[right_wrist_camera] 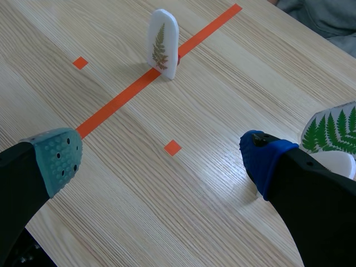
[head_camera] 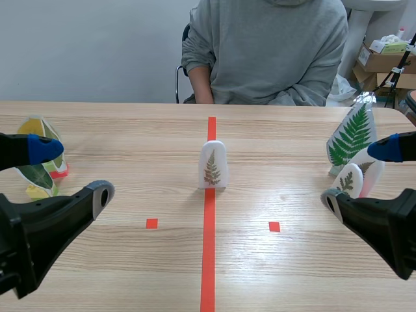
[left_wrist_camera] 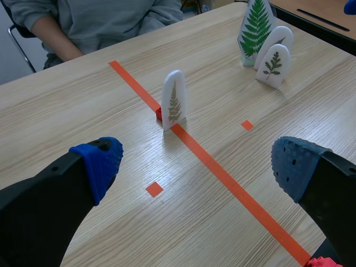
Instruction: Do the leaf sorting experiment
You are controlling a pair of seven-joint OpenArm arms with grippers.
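With the left gripper [head_camera: 73, 172] and right gripper [head_camera: 357, 175] both spread empty, the right should straddle the upright fern card [head_camera: 212, 164] squarely and pinch gently, lest it topple.

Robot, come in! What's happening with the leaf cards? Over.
Left gripper open, empty. Right gripper open, empty. Fern card upright on the red centre line, untouched. Path to it clear.
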